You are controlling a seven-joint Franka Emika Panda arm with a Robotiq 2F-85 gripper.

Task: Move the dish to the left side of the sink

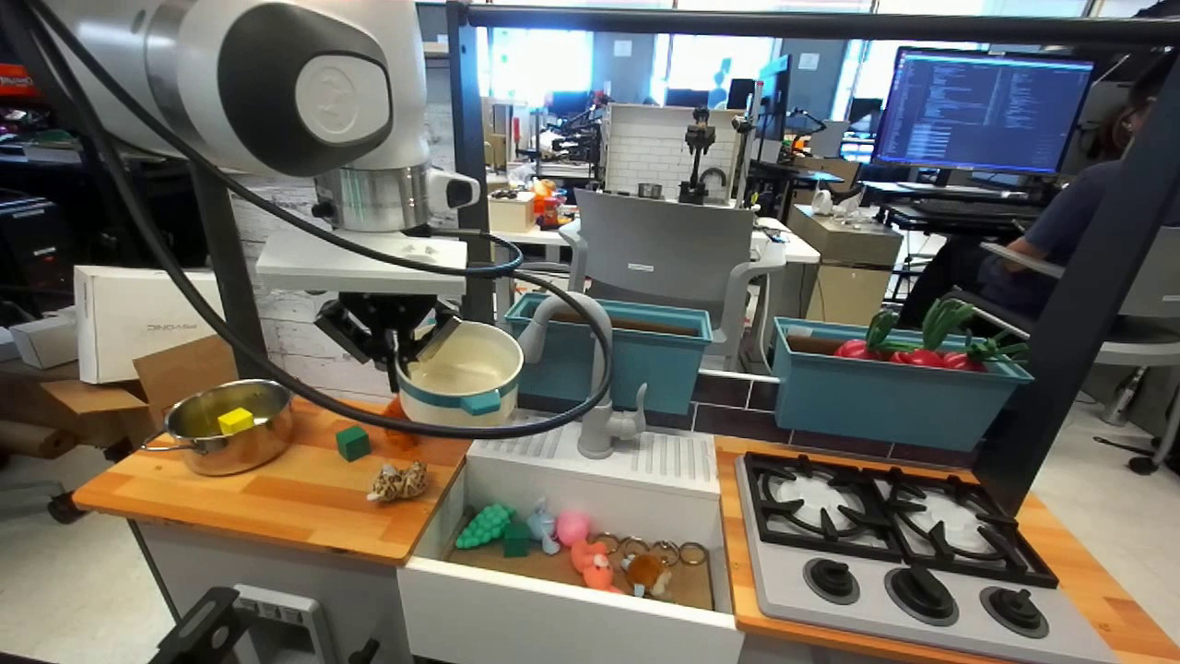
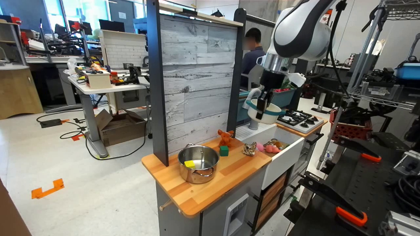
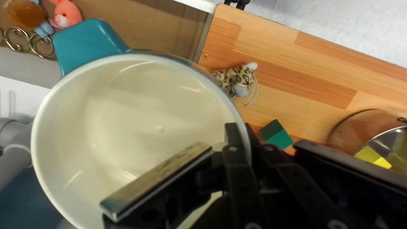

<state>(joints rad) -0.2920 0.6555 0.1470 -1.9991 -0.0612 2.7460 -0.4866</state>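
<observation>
The dish (image 1: 475, 360) is a round cream-white pot with a teal band and teal handle. It is in the air, slightly tilted, near the sink's back left corner, beside the faucet. It also shows in an exterior view (image 2: 270, 118) and fills much of the wrist view (image 3: 136, 121). My gripper (image 1: 396, 364) is shut on the dish's rim, one finger inside and one outside; this is plain in the wrist view (image 3: 244, 143). The white sink (image 1: 562, 618) stands below and to the right of the dish; its front wall shows in an exterior view (image 2: 282, 157).
Left of the sink, the wooden counter (image 1: 304, 498) holds a metal pot (image 1: 253, 447) with a yellow block, a green block (image 1: 352, 443), a leopard toy (image 1: 398, 481) and an orange toy (image 2: 225, 138). The faucet (image 1: 597, 420) and teal bins (image 1: 885, 406) stand behind. Toys lie in the sink.
</observation>
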